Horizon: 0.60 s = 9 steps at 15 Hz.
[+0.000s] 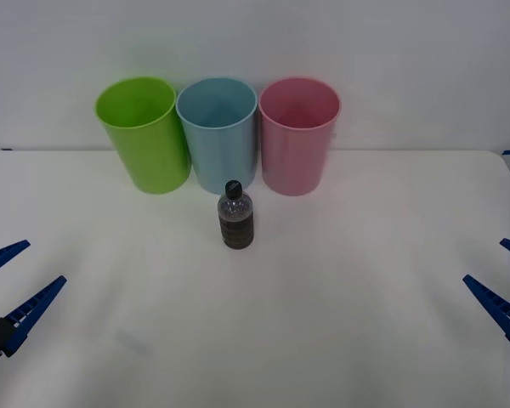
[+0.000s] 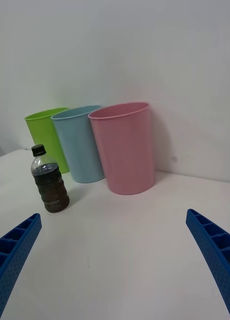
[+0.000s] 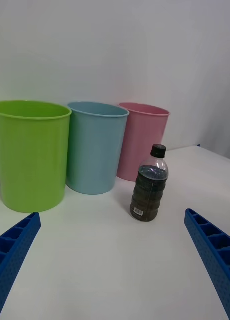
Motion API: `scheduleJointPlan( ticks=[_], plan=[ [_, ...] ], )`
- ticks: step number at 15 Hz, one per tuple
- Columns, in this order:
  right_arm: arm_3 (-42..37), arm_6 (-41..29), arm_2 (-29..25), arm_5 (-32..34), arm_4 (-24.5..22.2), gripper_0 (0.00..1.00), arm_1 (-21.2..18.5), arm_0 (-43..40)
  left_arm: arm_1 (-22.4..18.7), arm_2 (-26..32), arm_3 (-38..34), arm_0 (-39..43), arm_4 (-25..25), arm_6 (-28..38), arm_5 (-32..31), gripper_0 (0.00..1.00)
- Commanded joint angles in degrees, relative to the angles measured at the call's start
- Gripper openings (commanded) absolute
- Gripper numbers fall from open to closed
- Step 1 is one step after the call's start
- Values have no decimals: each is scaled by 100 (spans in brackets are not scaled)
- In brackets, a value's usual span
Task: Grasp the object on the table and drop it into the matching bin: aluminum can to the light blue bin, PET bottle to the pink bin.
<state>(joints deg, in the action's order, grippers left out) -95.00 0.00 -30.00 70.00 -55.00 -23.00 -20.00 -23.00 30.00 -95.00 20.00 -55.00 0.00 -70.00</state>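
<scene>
Upright on the broad white tabletop [image 1: 340, 323] stands the small clear plastic PET bottle [image 1: 236, 215] with black screw cap and dark brownish-grey body. Just behind the bottle is the tall pale blue plastic bin [image 1: 218, 133], touching the tall pink plastic bin [image 1: 298, 135] on the bottle's rear right and the lime green plastic bin [image 1: 144, 133] on its rear left. Well apart from the bottle, the left gripper [image 1: 8, 280] and right gripper [image 1: 503, 279] hover, blue ribbed fingers spread wide, holding nothing.
</scene>
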Motion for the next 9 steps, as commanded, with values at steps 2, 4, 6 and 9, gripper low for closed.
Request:
scheduleJointPlan(
  ticks=[2,4,6,9],
  plan=[
    [43,0,21,-4,-116,100,32,-48,0,0,0,0,0,0,0,100],
    [-89,-9,135,-83,-116,100,-126,-118,0,0,0,0,0,0,0,100],
    [-106,0,258,-136,-99,100,-222,-127,0,0,0,0,0,0,0,100],
    [-106,62,627,-259,-116,100,-310,-83,0,0,0,0,0,0,0,100]
  ],
)
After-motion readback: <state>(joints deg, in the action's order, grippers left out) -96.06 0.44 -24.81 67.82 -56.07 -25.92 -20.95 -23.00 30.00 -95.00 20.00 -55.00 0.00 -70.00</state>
